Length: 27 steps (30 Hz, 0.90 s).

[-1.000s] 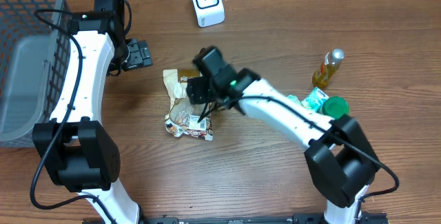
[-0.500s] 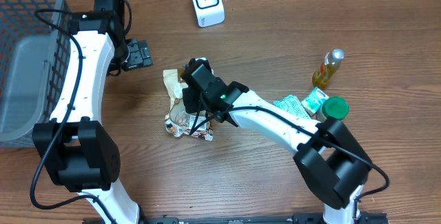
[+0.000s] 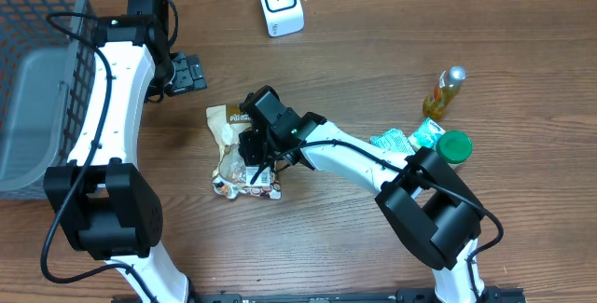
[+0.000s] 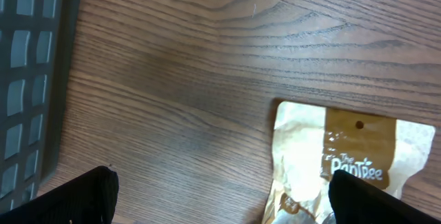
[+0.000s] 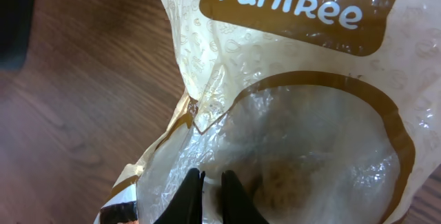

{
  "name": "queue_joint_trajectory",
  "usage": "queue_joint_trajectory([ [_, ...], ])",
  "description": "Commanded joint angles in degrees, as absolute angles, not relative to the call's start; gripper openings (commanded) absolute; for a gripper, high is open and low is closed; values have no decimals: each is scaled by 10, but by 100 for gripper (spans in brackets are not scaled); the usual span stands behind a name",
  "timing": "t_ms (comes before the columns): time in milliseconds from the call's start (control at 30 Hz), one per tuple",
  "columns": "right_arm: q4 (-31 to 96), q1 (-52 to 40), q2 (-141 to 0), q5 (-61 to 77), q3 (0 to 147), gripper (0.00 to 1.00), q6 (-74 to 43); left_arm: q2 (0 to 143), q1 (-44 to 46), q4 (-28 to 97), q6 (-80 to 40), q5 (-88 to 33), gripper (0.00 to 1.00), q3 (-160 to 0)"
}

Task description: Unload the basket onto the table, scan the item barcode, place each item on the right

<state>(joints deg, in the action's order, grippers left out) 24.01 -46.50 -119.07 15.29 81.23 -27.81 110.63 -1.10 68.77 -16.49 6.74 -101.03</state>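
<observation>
The item is a crinkly tan and clear snack bag (image 3: 227,137) printed "PanTree", lying flat on the wooden table left of centre. My right gripper (image 3: 255,157) is down on its middle. In the right wrist view the bag (image 5: 310,107) fills the frame, and the gripper (image 5: 210,191) is shut on a pinch of its clear film. My left gripper (image 3: 187,72) hovers open at the upper left, apart from the bag. In its wrist view the gripper (image 4: 220,198) has bare wood between its fingers and the bag's top (image 4: 351,151) is at lower right. No barcode shows plainly.
A white scanner (image 3: 280,3) stands at the back centre. At the far left is a grey mesh basket (image 3: 37,70), its wall (image 4: 27,72) close to the left gripper. A yellow bottle (image 3: 446,91), a green lid (image 3: 454,144) and a green packet (image 3: 396,140) sit at the right.
My right gripper came down to the left and shut on the bag. The bag has slid and turned a little to the left. The left arm has not moved.
</observation>
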Motion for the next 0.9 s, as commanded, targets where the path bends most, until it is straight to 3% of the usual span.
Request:
queue_joint_trajectory([
  [0, 254, -467, -1222, 166, 805, 8, -276, 1098, -7, 687, -163, 75, 100, -1020],
  [167, 259, -454, -1192, 166, 825, 12, -265, 1098, -7, 687, -163, 75, 100, -1020],
  [500, 225, -454, -1143, 67, 829, 32, -235, 1098, -7, 687, -163, 75, 100, -1020],
  [600, 219, -454, -1157, 55, 829, 45, -236, 1098, -7, 687, -163, 75, 99, -1020],
  [700, 218, -454, -1173, 54, 829, 71, -236, 1098, -7, 687, -163, 75, 100, -1020],
  [867, 217, -455, -1204, 54, 829, 74, -236, 1098, -7, 687, -163, 75, 99, -1020],
])
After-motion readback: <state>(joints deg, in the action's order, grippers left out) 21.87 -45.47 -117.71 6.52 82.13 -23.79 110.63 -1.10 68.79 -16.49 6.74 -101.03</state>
